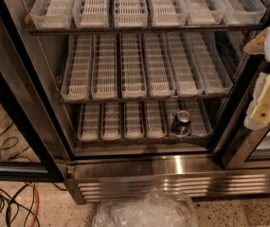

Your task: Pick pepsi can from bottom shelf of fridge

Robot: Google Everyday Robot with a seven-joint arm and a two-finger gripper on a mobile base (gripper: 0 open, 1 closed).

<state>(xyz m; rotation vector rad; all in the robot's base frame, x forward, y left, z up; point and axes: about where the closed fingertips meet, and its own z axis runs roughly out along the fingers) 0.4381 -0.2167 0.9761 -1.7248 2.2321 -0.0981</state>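
Hanging at the right edge of the frame, mid-height, my jaws are well apart from the pepsi can (181,123); they are fully open. The can stands upright, lower right of centre, in a slotted white plastic tray on the fridge's (172,167) bottom shelf (125,140). Smooth, round metal may tip or slip; the wire rack (144,99) above could snag me.
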